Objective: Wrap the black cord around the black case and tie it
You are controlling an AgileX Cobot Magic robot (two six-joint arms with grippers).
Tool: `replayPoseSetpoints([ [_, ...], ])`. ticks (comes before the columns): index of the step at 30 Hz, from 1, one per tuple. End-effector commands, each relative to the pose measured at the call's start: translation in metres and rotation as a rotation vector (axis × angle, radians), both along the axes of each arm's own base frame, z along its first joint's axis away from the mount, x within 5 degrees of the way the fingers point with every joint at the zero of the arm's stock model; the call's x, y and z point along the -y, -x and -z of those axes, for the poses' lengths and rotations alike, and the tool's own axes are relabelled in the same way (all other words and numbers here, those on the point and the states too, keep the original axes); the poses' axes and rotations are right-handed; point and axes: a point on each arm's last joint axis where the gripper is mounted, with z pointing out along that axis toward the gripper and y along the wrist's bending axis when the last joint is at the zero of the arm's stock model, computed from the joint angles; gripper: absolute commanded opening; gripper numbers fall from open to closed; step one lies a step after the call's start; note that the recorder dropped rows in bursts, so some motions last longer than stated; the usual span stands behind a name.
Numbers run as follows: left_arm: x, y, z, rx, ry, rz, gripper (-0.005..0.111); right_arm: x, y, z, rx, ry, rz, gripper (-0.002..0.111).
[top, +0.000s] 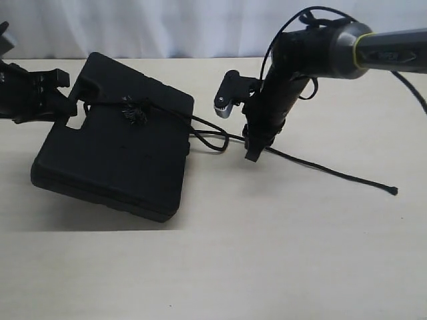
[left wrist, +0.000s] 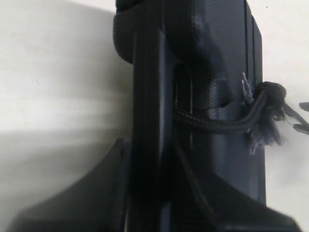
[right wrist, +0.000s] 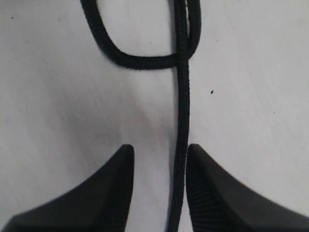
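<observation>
The black case [top: 113, 157] sits left of centre in the exterior view, turned at an angle on the pale counter [top: 267, 253]. The left tool [top: 67, 107] is clamped on the case's rim at the handle slot, at the upper left of the case. The left wrist view shows that rim pinched between its 2 fingers.

The black cord [top: 333, 172] crosses the top of the case from the slot to a frayed tuft [top: 135, 110]. It then drops off the case's right edge and loops on the counter. From there it trails to a blunt tip [top: 393, 191] at the right.

The right tool [right wrist: 159, 159] points down over the cord right of the case. Its jaws are parted, and the cord runs loose between them, close to 1 finger.
</observation>
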Motion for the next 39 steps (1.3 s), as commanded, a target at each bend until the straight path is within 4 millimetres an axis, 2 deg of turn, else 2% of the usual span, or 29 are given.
replayPoseSetpoints([
  [1,-0.001,0.000,-0.008,0.020,0.013,-0.018,0.000,-0.003,-0.008,0.010,0.005,0.009,0.008,0.035],
  [7,-0.002,-0.001,-0.008,0.022,0.011,-0.021,0.000,-0.005,-0.015,0.024,0.053,-0.013,0.027,0.035],
  [8,-0.002,-0.001,-0.008,0.022,0.011,-0.021,0.000,-0.005,-0.016,0.025,0.056,-0.012,0.026,0.031],
  [9,-0.002,-0.001,-0.008,0.024,0.008,-0.024,0.000,-0.005,-0.016,0.025,0.054,-0.013,0.033,0.014],
  [10,-0.002,-0.001,-0.008,0.025,0.006,-0.026,0.000,-0.005,-0.016,0.025,0.052,-0.017,0.051,0.005],
  [13,-0.003,-0.001,-0.008,0.029,0.001,-0.031,0.000,0.000,-0.017,0.018,0.070,0.012,0.137,0.004],
  [17,-0.012,-0.001,-0.008,0.031,-0.002,-0.072,0.000,0.015,-0.009,-0.009,0.083,0.136,0.183,0.004],
  [19,-0.023,-0.001,-0.008,0.034,-0.007,-0.125,0.000,0.025,-0.001,-0.024,0.097,0.148,0.214,0.004],
  [21,-0.033,0.001,-0.008,0.031,-0.004,-0.163,0.000,0.041,0.007,-0.034,0.120,0.143,0.270,0.004],
  [22,-0.035,0.002,-0.008,0.031,-0.005,-0.169,0.000,0.055,0.011,-0.038,0.135,0.147,0.325,0.004],
  [26,-0.037,0.004,-0.003,0.026,-0.034,-0.183,0.000,0.109,0.023,-0.033,0.110,0.171,0.506,0.004],
  [30,-0.039,0.009,0.007,0.015,-0.067,-0.225,0.000,0.140,0.032,-0.015,0.069,0.177,0.580,0.004],
  [39,-0.040,0.010,0.009,0.014,-0.077,-0.237,0.000,0.140,0.030,-0.010,0.106,0.111,0.592,0.004],
])
